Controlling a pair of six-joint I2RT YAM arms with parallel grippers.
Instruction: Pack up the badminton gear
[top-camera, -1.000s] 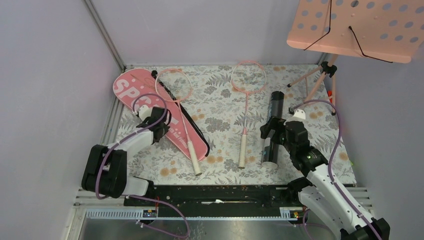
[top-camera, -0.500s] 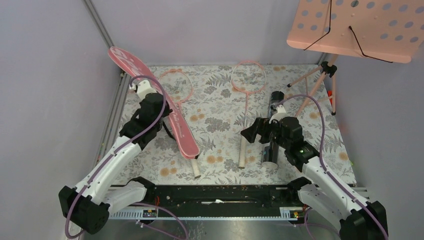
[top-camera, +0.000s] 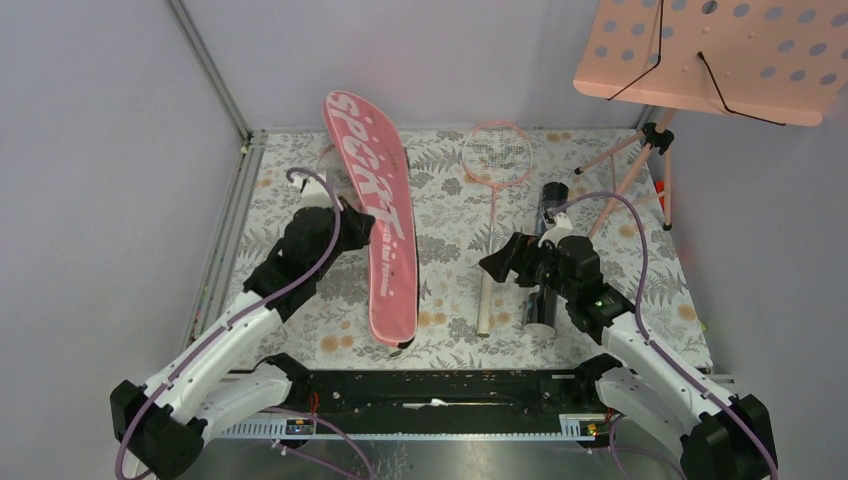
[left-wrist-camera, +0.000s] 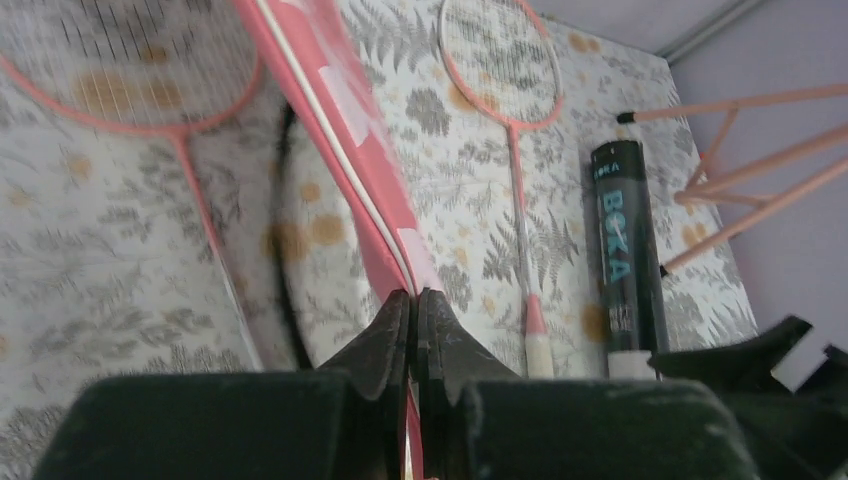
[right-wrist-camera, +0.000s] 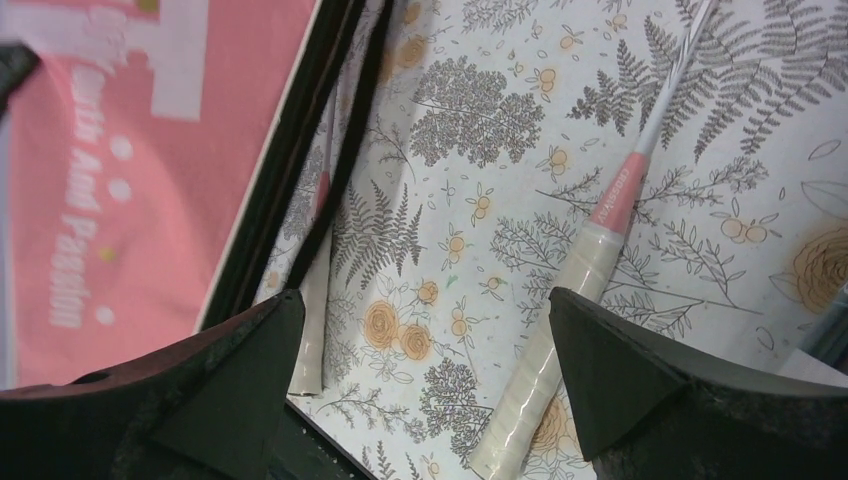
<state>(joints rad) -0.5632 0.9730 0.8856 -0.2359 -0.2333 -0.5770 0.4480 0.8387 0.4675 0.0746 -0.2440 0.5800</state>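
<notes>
My left gripper (top-camera: 358, 218) is shut on the edge of the pink "SPORT" cover (top-camera: 378, 210) and holds it up off the mat, tilted; the pinched edge shows at the closed jaws of the left gripper (left-wrist-camera: 413, 300). One pink racket (left-wrist-camera: 120, 60) lies under and left of the cover. The other racket (top-camera: 496, 155) lies mid-mat, its white handle (right-wrist-camera: 560, 350) between the spread jaws of my open right gripper (right-wrist-camera: 425, 340), which hovers above it, holding nothing. The black tube (left-wrist-camera: 625, 260) lies right of that racket, partly behind my right arm.
A pink perforated music stand (top-camera: 710, 60) hangs over the back right corner, its tripod legs (top-camera: 640, 160) on the mat beside the tube. Grey walls close in the left and back. A black rail (top-camera: 430, 385) runs along the near edge.
My left arm lifted the cover off the mat and swung it right, from flat at the left to tilted over the middle. My right gripper shifted left from the tube to the racket handle.
</notes>
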